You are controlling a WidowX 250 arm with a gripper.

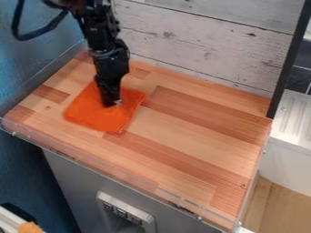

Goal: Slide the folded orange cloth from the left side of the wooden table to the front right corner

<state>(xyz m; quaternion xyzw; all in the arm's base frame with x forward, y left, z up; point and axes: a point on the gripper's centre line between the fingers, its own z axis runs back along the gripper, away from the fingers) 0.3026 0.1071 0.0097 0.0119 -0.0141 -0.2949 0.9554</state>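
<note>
The black gripper [112, 103] hangs down from the upper left, its tip at the middle of an orange cloth [97, 113]. The cloth lies spread nearly flat on the left part of the wooden tabletop [188, 136], roughly square, with slightly rumpled right and lower edges. The arm covers part of the cloth's upper side. Whether the tip pinches the fabric or only touches it, I cannot tell.
A whitewashed plank wall [206, 45] runs behind the table, with a dark post [288, 59] at the right back corner. A clear low rim [109, 164] lines the front edge. A white ridged unit [294, 118] stands beyond the right side.
</note>
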